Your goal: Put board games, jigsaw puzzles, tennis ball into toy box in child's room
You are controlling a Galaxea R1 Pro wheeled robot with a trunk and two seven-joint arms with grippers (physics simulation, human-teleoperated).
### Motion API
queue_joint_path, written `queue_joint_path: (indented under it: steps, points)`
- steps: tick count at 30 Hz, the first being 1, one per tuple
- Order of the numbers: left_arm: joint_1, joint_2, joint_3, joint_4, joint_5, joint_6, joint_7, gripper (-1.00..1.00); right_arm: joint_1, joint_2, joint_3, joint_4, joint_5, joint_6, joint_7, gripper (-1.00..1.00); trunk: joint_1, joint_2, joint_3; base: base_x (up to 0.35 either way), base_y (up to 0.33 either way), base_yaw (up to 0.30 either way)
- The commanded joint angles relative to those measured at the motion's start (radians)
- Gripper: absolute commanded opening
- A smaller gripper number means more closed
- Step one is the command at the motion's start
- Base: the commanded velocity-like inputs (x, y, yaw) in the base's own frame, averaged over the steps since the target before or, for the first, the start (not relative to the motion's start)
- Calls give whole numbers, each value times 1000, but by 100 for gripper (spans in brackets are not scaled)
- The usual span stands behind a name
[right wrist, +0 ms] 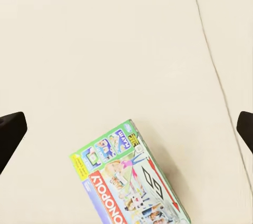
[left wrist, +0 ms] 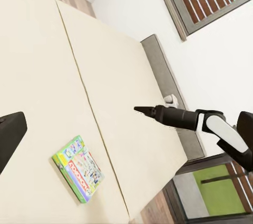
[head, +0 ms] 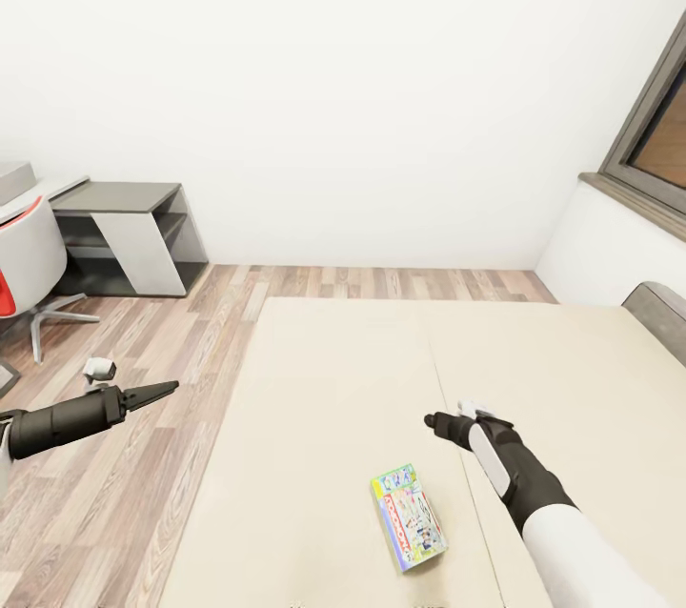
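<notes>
One board game (head: 408, 517), a flat green, white and red box lettered "MONOPOLY", lies flat on the beige mattress of the bed (head: 343, 370), near its front edge. My right gripper (head: 433, 420) hovers open above the mattress, a little beyond and to the right of the box. In the right wrist view the box (right wrist: 129, 182) lies below, with the two black fingers (right wrist: 10, 134) spread to the picture's edges. My left gripper (head: 162, 390) hangs open over the wood floor, left of the bed. The left wrist view takes in the box (left wrist: 78, 167) and the right arm (left wrist: 179, 116).
The grey headboard (head: 657, 313) stands at the bed's right end, under a grey-framed window (head: 653, 127). A low dark-grey-topped desk (head: 124, 236) and a white chair (head: 29, 265) stand at the back left by the white wall. Wood-plank floor (head: 143, 456) runs left of the bed.
</notes>
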Motion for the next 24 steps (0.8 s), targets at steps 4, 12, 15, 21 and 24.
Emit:
queue_joint_path:
  steps: [4, 12, 15, 21, 24]
  points:
    - [-1, 0, 0, 0, -3, 11, -6, 100, -11, 1, 1, 11, -8, 6, -4, 100, 1, -2, -8, 0, 0, 0]
    - [-1, 0, 0, -1, -3, 11, -8, 100, -15, 3, 1, 19, -8, 7, -2, 100, 1, -2, -21, 0, 0, 0]
    - [-1, 0, 0, -2, -3, 11, -9, 100, -15, 2, 1, 19, -8, 8, -2, 100, 1, -2, -26, 0, 0, 0]
    - [-1, 0, 0, -2, -3, 11, -10, 100, -15, 2, 1, 19, -9, 9, -1, 100, 1, -2, -36, 0, 0, 0]
    - [-1, 0, 0, -3, -3, 11, -10, 100, -15, 2, 1, 19, -10, 9, -1, 100, 1, -2, -41, 0, 0, 0]
